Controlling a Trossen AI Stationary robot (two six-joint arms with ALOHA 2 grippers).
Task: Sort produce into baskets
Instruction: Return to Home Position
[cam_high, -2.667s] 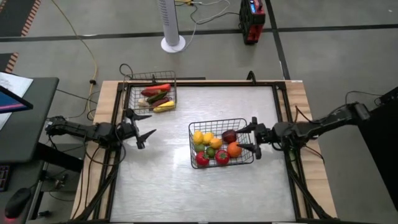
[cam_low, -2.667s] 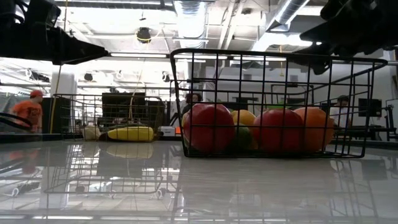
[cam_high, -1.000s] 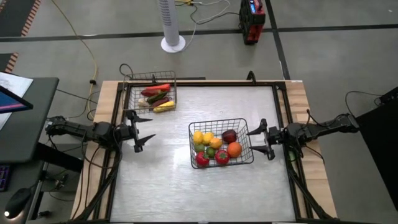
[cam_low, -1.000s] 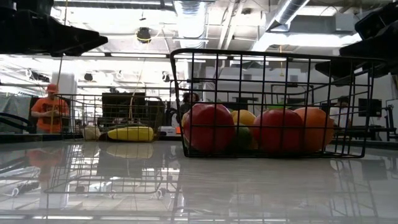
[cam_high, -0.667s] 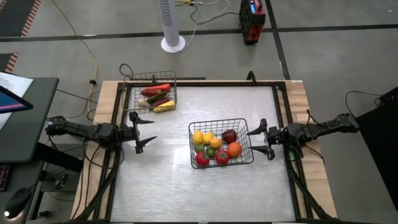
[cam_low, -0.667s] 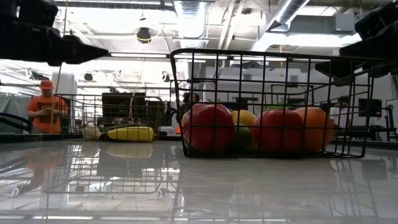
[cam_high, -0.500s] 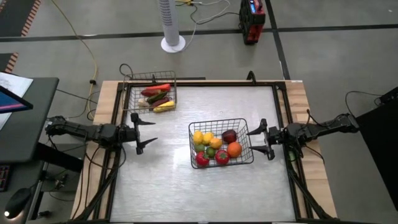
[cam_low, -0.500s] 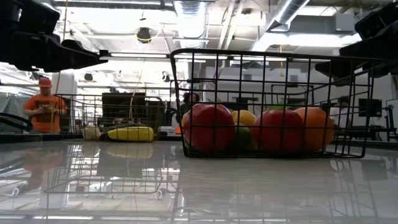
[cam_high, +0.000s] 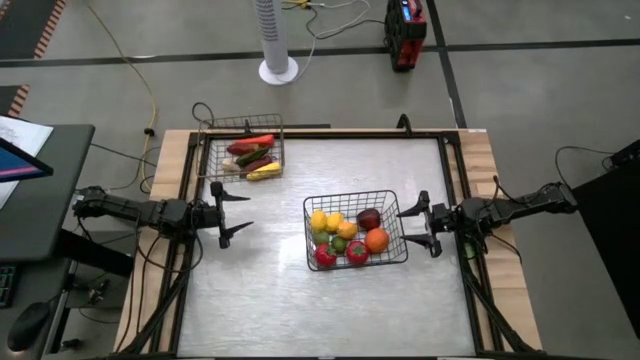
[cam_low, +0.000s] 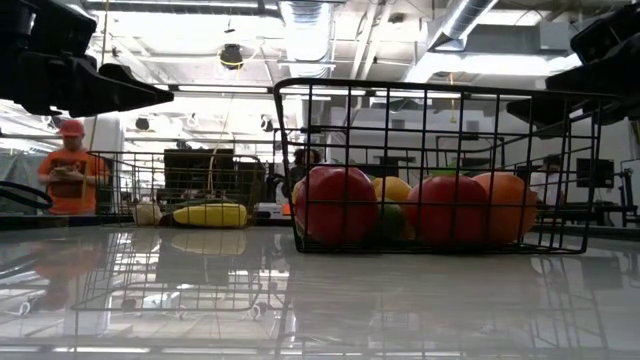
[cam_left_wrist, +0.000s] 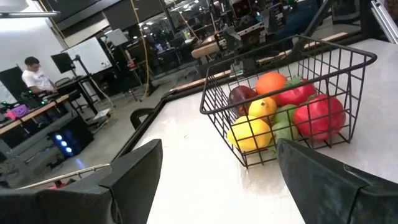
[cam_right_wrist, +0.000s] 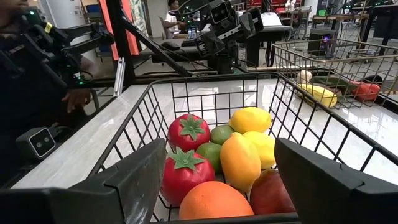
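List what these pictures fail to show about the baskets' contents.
- High view: the long pieces in the grey basket overlap, so their count is unclear.
- Low view: the red pieces and the orange hide the black basket's back row.
- Left wrist view: one green piece is partly hidden behind the other.

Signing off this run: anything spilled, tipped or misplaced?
Nothing stands out. Round produce sits in the centre basket, long pieces in the corner basket, none loose on the table. Left arm and right arm wait at its sides, jaws open.
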